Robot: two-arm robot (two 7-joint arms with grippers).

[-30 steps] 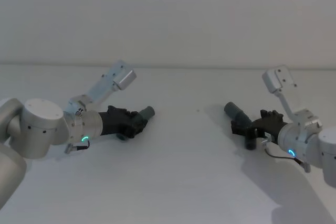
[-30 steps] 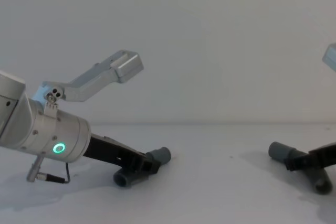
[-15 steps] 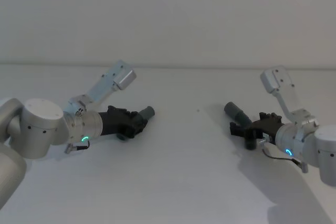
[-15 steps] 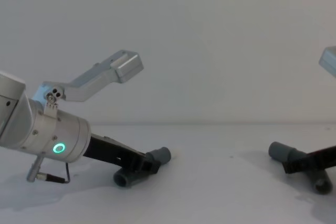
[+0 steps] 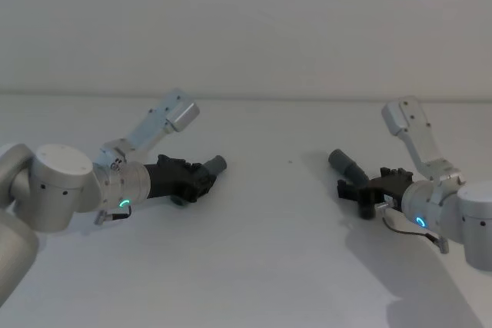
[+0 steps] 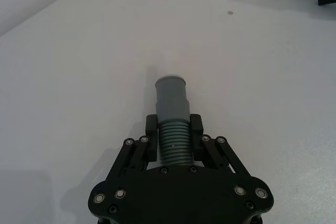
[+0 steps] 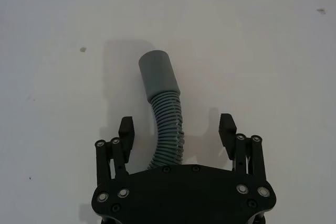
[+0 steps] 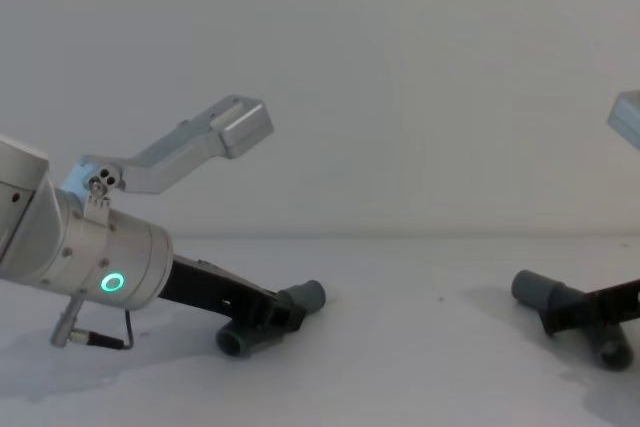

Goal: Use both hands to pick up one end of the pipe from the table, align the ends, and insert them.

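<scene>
The left gripper (image 6: 174, 129), black plastic with two fingers, is clamped on the ribbed dark grey hose piece (image 6: 172, 148) just behind its smooth grey cuff (image 6: 172, 95). The right gripper (image 7: 177, 128) stands wide, fingers (image 7: 126, 129) flanking the second curved hose piece (image 7: 169, 119) without touching. The chest view shows the left piece's rear end (image 8: 236, 343) near the matte white table (image 5: 277, 251). The pieces are well apart, with a pale wall behind.
</scene>
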